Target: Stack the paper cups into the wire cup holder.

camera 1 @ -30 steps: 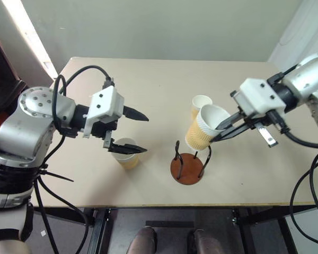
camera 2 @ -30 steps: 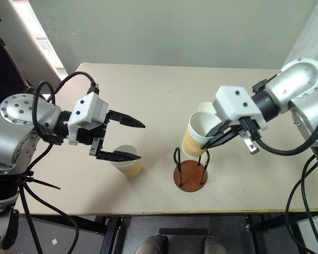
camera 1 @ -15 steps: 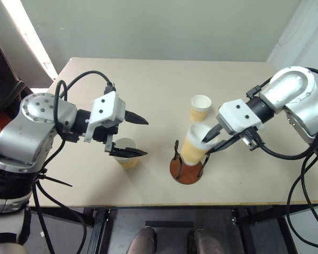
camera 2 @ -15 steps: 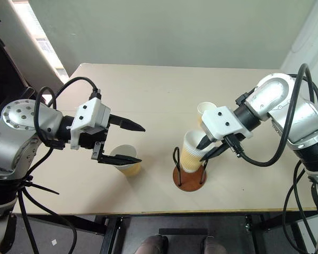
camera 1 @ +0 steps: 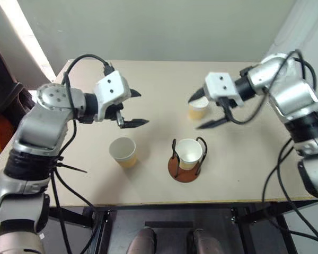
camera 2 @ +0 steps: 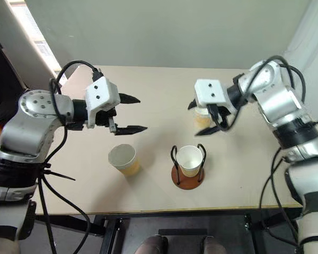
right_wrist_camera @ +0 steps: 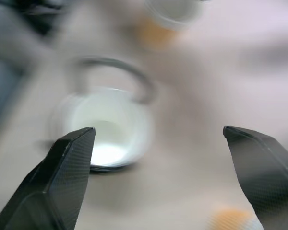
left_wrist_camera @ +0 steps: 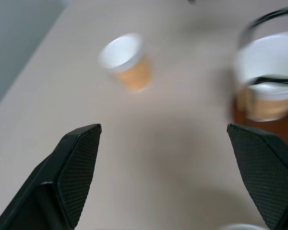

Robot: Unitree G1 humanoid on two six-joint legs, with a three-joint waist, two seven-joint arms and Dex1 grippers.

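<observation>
One paper cup (camera 1: 189, 153) sits upright in the wire cup holder (camera 1: 186, 160). Second cup (camera 1: 123, 152) stands left of it; third cup (camera 1: 197, 108) stands behind, well apart.

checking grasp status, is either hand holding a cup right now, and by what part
Nothing is held. The left hand and right hand are both open and empty above the table.

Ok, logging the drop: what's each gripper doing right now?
Left gripper: open, empty.
Right gripper: open, empty.
</observation>
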